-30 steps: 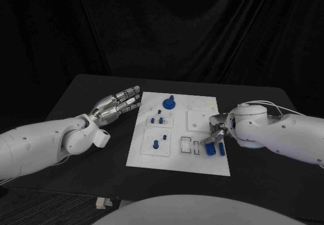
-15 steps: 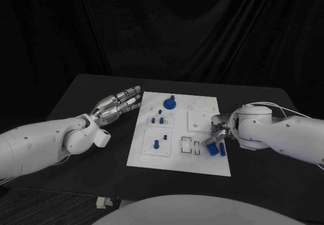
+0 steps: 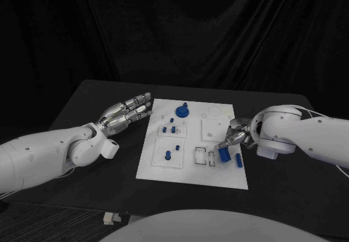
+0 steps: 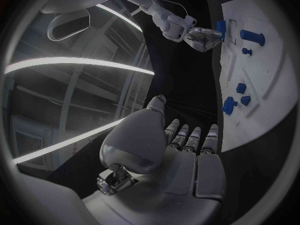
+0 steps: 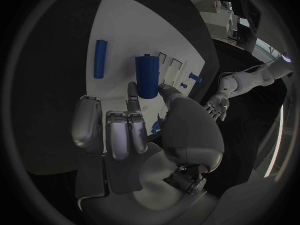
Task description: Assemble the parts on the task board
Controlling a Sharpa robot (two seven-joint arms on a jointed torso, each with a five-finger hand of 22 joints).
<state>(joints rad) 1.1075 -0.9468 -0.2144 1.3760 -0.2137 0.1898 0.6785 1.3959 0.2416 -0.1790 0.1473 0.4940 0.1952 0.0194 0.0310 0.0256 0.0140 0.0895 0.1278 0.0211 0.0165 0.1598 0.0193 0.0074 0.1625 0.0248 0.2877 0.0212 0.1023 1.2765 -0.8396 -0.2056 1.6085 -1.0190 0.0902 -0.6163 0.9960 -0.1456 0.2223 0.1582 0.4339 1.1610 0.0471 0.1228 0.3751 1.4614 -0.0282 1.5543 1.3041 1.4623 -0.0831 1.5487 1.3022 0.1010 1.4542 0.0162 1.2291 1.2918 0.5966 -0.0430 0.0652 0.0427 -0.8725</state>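
The white task board [image 3: 190, 171] lies mid-table. My right hand [image 3: 235, 136] is over its right side, and thumb and a finger pinch the far end of a thick blue cylinder [image 3: 225, 154] lying there. In the right wrist view the right hand [image 5: 125, 130] has its fingertips on either side of the cylinder [image 5: 148, 76]. A thin blue rod [image 3: 239, 160] lies just beside it, also the rod [image 5: 100, 59]. My left hand [image 3: 127, 113] hovers flat and open at the board's left edge, holding nothing.
A blue knob [image 3: 182, 110] stands at the board's far end. Small blue pegs [image 3: 169, 130] and another peg [image 3: 168, 155] sit in the left-hand plates. Rectangular slots [image 3: 205, 157] lie left of the cylinder. Black table surrounds the board.
The right arm has lifted and swung slightly rightward, its fingers closing in on the cylinder, which has shifted a little up the board. The left hand has not moved.
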